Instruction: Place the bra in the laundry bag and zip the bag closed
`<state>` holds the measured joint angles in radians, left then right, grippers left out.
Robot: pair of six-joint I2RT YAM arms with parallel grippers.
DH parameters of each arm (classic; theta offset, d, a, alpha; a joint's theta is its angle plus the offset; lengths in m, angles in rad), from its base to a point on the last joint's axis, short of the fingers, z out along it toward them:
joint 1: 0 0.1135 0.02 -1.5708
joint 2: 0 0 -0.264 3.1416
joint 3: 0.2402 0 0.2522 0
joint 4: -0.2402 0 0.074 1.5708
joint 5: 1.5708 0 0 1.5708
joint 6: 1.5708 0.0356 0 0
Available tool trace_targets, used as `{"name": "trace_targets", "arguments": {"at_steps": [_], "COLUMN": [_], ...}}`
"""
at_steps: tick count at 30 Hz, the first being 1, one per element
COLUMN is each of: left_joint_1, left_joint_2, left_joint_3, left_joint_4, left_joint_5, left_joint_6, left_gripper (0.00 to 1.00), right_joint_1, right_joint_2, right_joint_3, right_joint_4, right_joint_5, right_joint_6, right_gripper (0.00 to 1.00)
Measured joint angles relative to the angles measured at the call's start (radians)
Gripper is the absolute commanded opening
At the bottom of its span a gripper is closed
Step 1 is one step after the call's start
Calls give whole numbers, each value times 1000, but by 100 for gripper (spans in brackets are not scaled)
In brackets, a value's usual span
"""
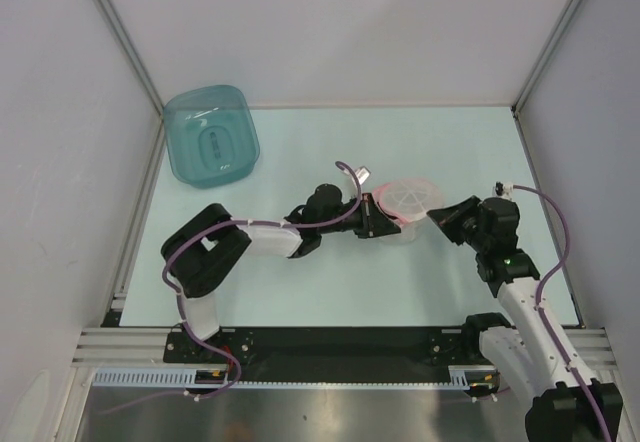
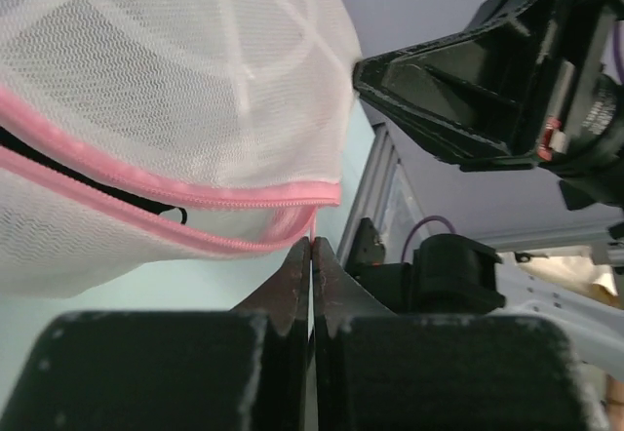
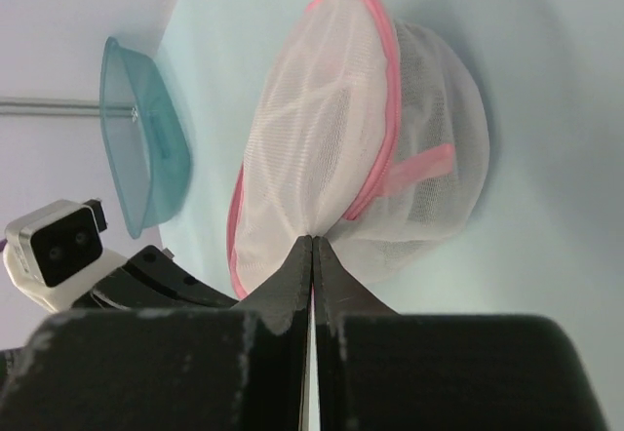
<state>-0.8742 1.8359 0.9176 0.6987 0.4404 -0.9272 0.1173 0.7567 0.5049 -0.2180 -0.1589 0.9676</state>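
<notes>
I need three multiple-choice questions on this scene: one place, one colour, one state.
1. Where does the teal tub stand? A) far left of the table B) between the arms C) near right
2. What colour is the laundry bag zipper trim? A) blue B) pink C) green
3. How is the right gripper? A) wide open B) holding the tub C) shut on the bag's mesh
Answers: 1 A, it stands at the far-left corner; 2 B, a pink band edges the mesh; 3 C, its fingertips meet on the mesh.
</notes>
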Motion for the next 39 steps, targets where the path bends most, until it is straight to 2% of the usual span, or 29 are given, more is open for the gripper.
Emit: {"name": "trace_targets", "arguments": {"at_steps": [4,6,7,9,10,14,17,21,32,35,36,38,39], "left_joint_1": [20,18,17,17,17,16,15,10,-10,-16,-19,-26,-29], "left_joint_2": [6,20,37,58,72,111,129,140,142,142,142,142,142], "left_joint_3": [-4,-3,-2,-2,-3,-2,-2,-2,-2,-2,-2,-2,-2], "left_joint_4": [70,111,143,176,196,273,306,339,378,378,378,378,378], "left_joint_5": [69,97,115,132,143,165,170,172,173,172,172,172,172], "left_joint_6": [-61,-96,-122,-156,-175,-251,-285,-318,-356,-356,-357,-357,-357], "left_gripper": [0,0,0,0,0,0,0,0,0,0,0,0,0], "right_joint_1": [-44,-53,-56,-59,-61,-63,-63,-63,-63,-62,-63,-62,-63], "right_joint_2": [19,53,95,153,173,166,98,-49,-97,-112,-112,-103,-92], "right_joint_3": [0,11,31,66,83,106,85,11,-102,-132,-140,-148,-149], "right_joint_4": [39,47,47,43,39,-18,-58,-64,-59,-29,-17,4,16], "right_joint_5": [-57,-80,-97,-112,-121,-149,-174,-196,-194,-186,-185,-181,-180], "right_joint_6": [-73,-106,-132,-156,-171,-193,-179,-110,91,141,156,174,185], "right_gripper": [2,20,35,43,52,68,73,70,59,45,34,25,17]}}
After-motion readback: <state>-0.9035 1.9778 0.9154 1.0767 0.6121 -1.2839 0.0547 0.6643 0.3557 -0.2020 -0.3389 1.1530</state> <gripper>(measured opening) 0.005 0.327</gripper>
